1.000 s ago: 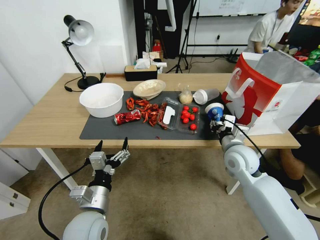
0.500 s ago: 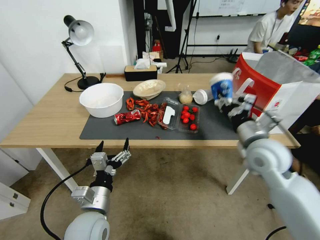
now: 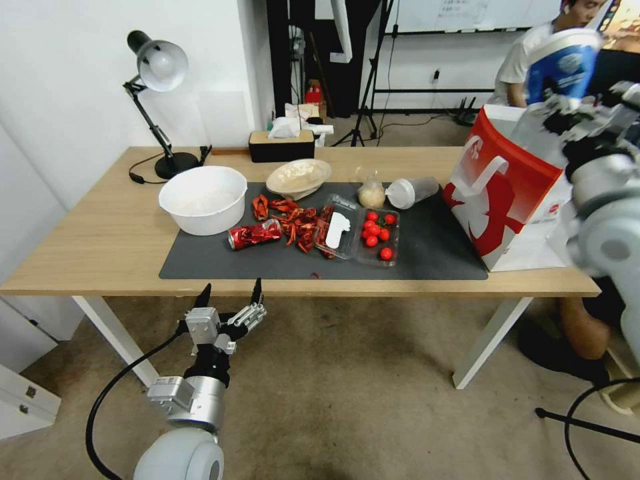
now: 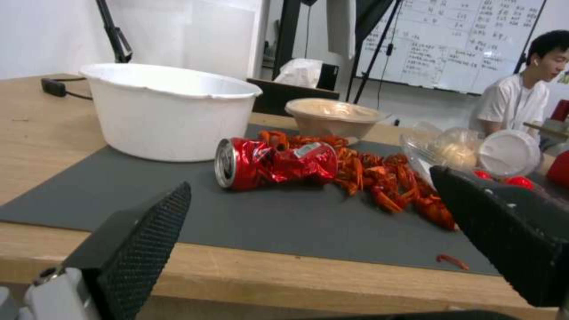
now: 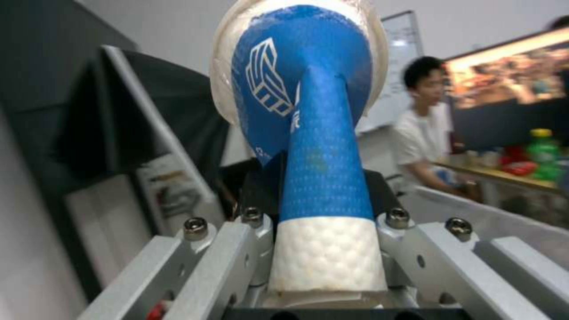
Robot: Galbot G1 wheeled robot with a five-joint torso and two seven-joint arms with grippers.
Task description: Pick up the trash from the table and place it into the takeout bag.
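Our right gripper (image 3: 567, 100) is up at the upper right of the head view, fingers clenched on the blue paper cup (image 3: 562, 63), squashed flat in the right wrist view (image 5: 314, 133). We hold it high above the open mouth of the takeout bag (image 3: 513, 200), which stands at the right end of the surface (image 3: 100, 240), partly on the dark grey mat (image 3: 267, 263).

Our left gripper (image 3: 228, 300) hangs at the lower left of the frame, below the near edge of the surface, fingers (image 4: 142, 240) spread wide and grasping nothing.

On the mat we see the crushed red can (image 3: 255, 235) lying on its side in the middle of the frame, just beside a scatter of red shells (image 3: 297, 223). Behind them the beige shallow bowl (image 3: 299, 177) sits at the mat's far edge. To its right we have the knotted clear bag (image 3: 371, 193), and next to that the clear plastic cup (image 3: 412, 192) tipped on its side, white lid facing us. A clear tray (image 3: 363, 230) with small red tomatoes lies in front of those two. A white bowl (image 3: 203, 199) rests at the mat's left end, with a desk lamp (image 3: 157, 100) and a tissue box (image 3: 281, 143) farther back in the upper left of the frame.
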